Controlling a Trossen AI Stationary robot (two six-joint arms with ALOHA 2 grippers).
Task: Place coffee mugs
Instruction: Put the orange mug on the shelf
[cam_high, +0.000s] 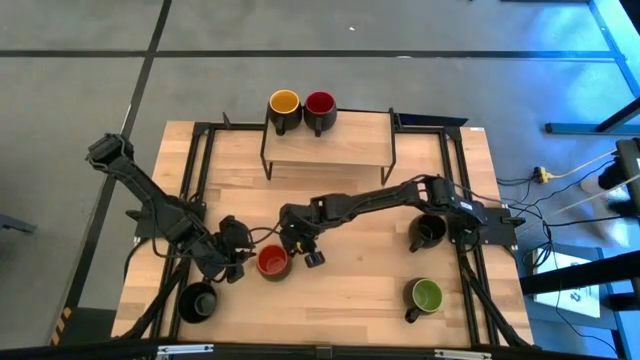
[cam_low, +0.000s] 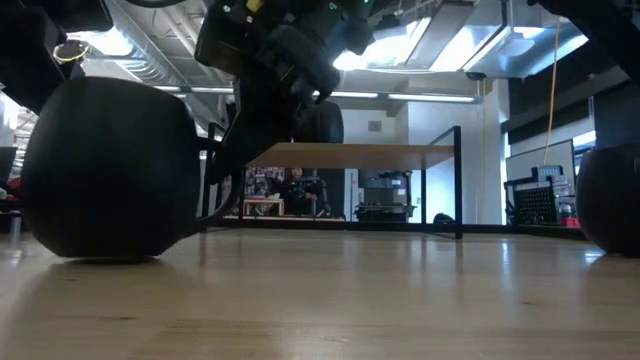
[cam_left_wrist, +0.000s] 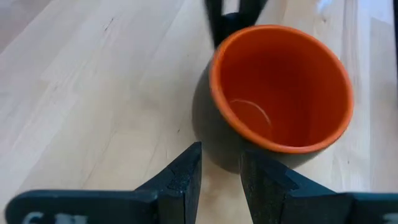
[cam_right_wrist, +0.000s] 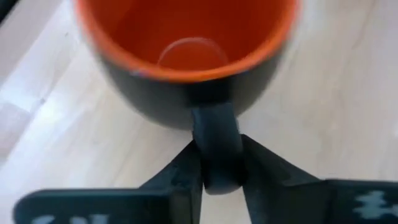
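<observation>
The orange-red-inside mug stands on the table near its front, between my two grippers. My right gripper reaches in from the right and is shut on the mug's handle. My left gripper is on the mug's left, its fingers a narrow gap apart, tips just at the mug's outer wall, with nothing between them. The yellow-inside mug and the red-inside mug stand on the wooden shelf. The green-inside mug and two black mugs stand on the table. My right gripper pinches the mug's handle between its two fingers, one on each side of the loop. The fingers come from the table's right side, slanting down. The mug is upright, its opening up. I cannot tell whether my left gripper's fingertips touch the mug's wall.
The shelf stands at the table's far middle, with free room on its right half. A black metal frame runs along the table's sides. In the low view a black mug looms at the left and another mug at the right.
</observation>
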